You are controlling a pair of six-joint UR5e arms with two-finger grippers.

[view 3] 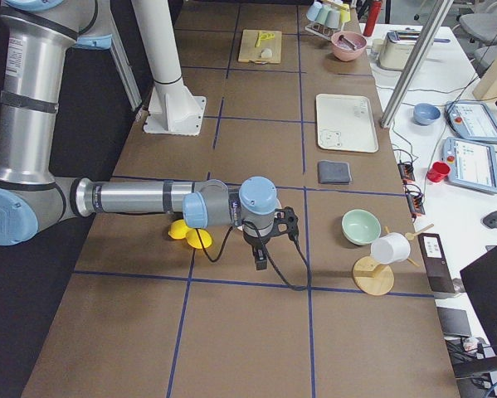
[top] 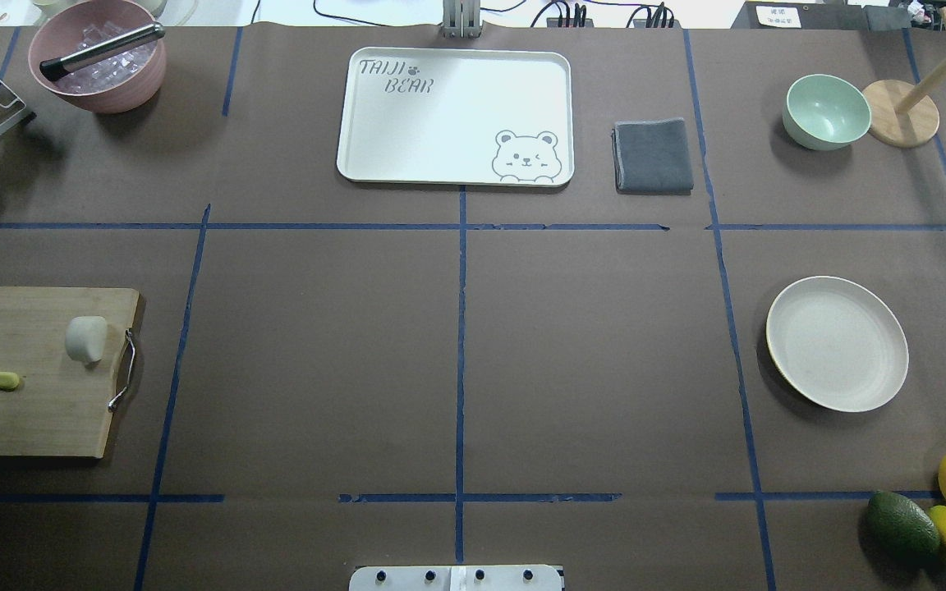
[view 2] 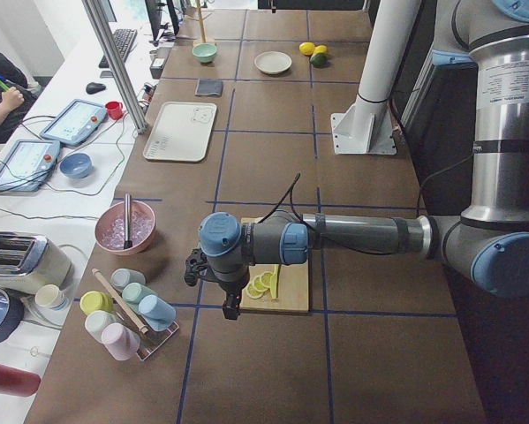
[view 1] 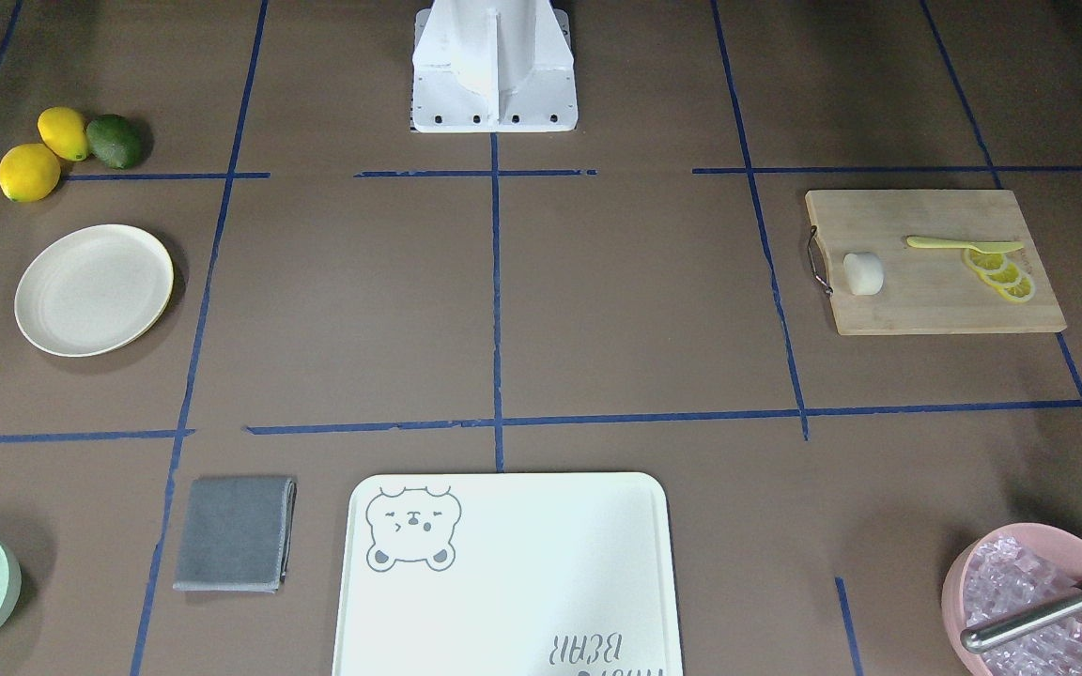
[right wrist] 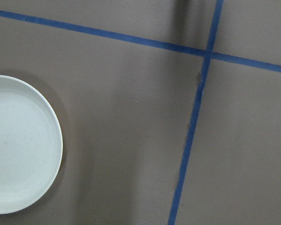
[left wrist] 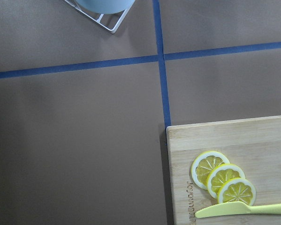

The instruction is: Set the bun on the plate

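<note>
**Bear-print tray** (view 1: 522,582): nearest the front-facing camera, flat on the table (view 1: 597,310), well apart from both tools.

**Bun** (view 1: 863,273): lies on the cutting board (view 1: 926,305), at the end with the metal handle. It is on the left tool's side of the table, beyond the lemon slices (view 1: 999,272) as seen from that tool. Nothing touches it.

**Plate** (view 1: 93,289): on the right tool's side of the table, well apart from the bun. It lies just beside the spot below the right tool, as its wrist view catches only the rim and part of the bowl.

**Task status**: judged not begun. The bun is not gripped and the plate holds nothing. Reach, grasp, carry across the table and release all remain. A hand-over between the arms may be needed.

**Left tool** (view 2: 231,307): hangs above the board's lemon-slice end and touches nothing that can be seen. It shows only in the side view, and the fingers are wide apart.

**Right tool** (view 3: 261,264): hangs above the table close to the plate and appears to carry nothing. It too shows only in a side view, and it is open.
</note>
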